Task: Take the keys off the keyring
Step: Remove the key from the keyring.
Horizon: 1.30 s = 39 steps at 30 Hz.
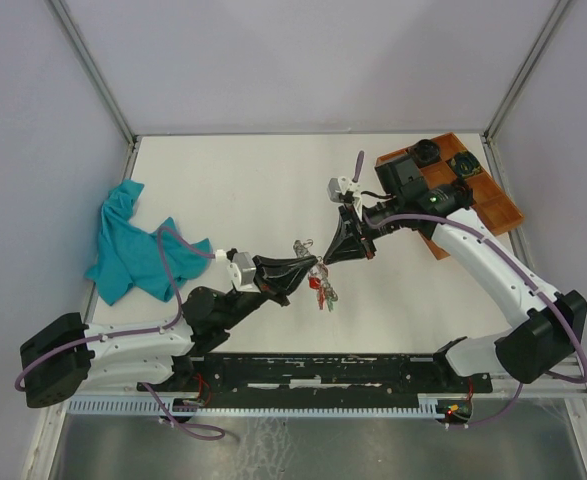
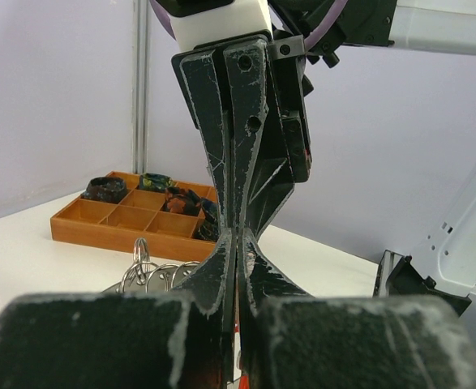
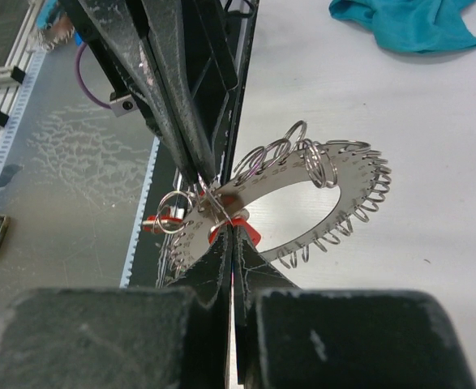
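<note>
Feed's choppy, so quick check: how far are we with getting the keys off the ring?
Nothing looks done: the keys hang in one bunch under the ring, none lying apart. In hand: left gripper and right gripper are both shut, meeting at the ring's edge by a red tag. Left: every key.

Teal cloth point(image 1: 123, 245) lies left, wooden tray point(image 1: 498, 210) right

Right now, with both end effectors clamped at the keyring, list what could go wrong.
1. The left end effector and right end effector pinch the same edge of the keyring, almost touching; pulling apart may knock fingers together.
2. The keyring is held above the table; a slip would drop it and the dangling keys.
</note>
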{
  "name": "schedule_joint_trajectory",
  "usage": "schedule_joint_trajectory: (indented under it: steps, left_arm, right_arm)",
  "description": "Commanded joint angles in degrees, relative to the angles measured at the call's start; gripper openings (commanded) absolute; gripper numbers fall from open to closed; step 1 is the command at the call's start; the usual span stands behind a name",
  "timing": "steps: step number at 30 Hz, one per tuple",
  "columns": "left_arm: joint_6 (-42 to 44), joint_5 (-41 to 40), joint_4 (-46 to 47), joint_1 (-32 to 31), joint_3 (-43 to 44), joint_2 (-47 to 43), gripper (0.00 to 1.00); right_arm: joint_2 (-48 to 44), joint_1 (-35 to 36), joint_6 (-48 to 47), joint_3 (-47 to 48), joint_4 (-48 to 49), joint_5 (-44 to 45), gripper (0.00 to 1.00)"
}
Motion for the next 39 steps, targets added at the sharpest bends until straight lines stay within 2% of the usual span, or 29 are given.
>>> schedule_joint_trajectory:
  steps: [1,15,19,25,34,39]
  left_arm:
    - [0.5,-1.8,5.2,-0.2,0.3,-2.0,0.03]
    - [-0.1,1.6,8.6,-0.2,0.2,1.2,0.03]
    - [-0.1,1.8,7.7,-0.3,0.1,0.5,0.03]
    - [-0.5,2.4,7.5,-0.2,0.1,0.3,0.03]
    - [-1.1,3.0,7.4,-0.2,1.0,0.5,0.03]
    - [-1.4,3.2,7.3,-0.2,1.2,0.7,0.03]
  right_arm:
    - [1.0,0.0,-8.3,3.6,-7.5,0.6,0.01]
    - [0.0,2.2,-3.1,0.8,-1.0,0.0,0.02]
    - [-1.3,1.7,-4.8,1.3,-2.1,-1.0,0.29]
    - [-3.7,1.1,-2.0,-0.6,2.2,-3.8,0.4]
    - [-3.4,1.3,4.2,-3.8,9.4,-6.0,0.37]
    - [-3.5,1.4,3.9,-3.8,9.6,-6.0,0.28]
